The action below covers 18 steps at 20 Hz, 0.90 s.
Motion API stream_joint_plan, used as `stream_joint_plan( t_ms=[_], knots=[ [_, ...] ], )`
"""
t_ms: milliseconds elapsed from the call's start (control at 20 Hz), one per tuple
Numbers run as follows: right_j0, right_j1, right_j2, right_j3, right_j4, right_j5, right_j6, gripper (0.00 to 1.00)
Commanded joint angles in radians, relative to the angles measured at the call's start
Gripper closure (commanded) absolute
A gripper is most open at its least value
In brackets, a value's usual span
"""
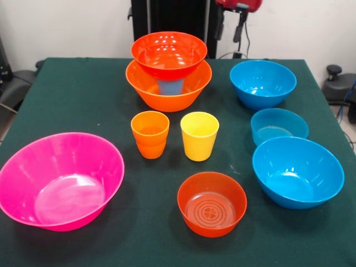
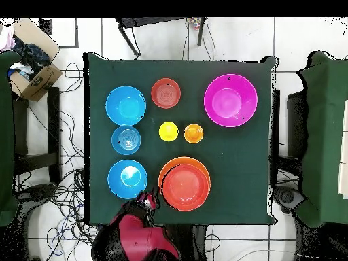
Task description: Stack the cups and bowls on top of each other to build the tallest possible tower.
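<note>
Green cloth covers the table [image 1: 83,100], which stands before a pale wall, with cables on the tiled floor around it in the overhead view.

Going left to right in the front view: the big pink bowl [image 1: 60,181] sits flat at the near left corner. Toward the middle of the far edge stands the tower [image 1: 168,69]: the big orange bowl [image 1: 167,92] as base, a blue cup [image 1: 171,86] upright inside it, and a red-orange bowl [image 1: 168,53] resting on that cup. Nearer the middle, the orange cup [image 1: 150,134] and the yellow cup [image 1: 199,135] stand upright, just beside each other and apart. The second red-orange bowl [image 1: 212,203] sits by the near edge. Along the right edge run a larger blue bowl [image 1: 262,83], the small shallow blue bowl [image 1: 278,126] and another larger blue bowl [image 1: 297,171].

The gripper [image 1: 238,22] hangs at the far edge, between the tower and the far blue bowl, holding nothing; its claw is spread.

The step in hand looks like choosing the next piece. A cup placed upside down in the top bowl would likely add most height. It should be gripped by its wall, lowered centred and straight, and released gently, since the top bowl balances on one cup and could tip.
</note>
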Motion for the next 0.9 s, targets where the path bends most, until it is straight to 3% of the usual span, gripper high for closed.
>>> stream_joint_plan(
  t_ms=[50,200,350,500,700,900],
  knots=[
    [-0.066,0.073,0.269,0.029,-0.012,-0.072,0.299,0.0],
    [-0.105,0.13,0.319,0.004,-0.052,-0.082,0.312,0.0],
    [-0.192,0.135,0.403,-0.003,-0.117,-0.046,0.323,0.0],
    [-0.246,0.155,0.439,-0.011,-0.169,-0.076,0.356,0.0],
    [-0.255,0.181,0.415,-0.034,-0.206,-0.119,0.382,0.0],
    [-0.271,0.173,0.4,-0.056,-0.253,-0.083,0.355,0.0]
  ],
)
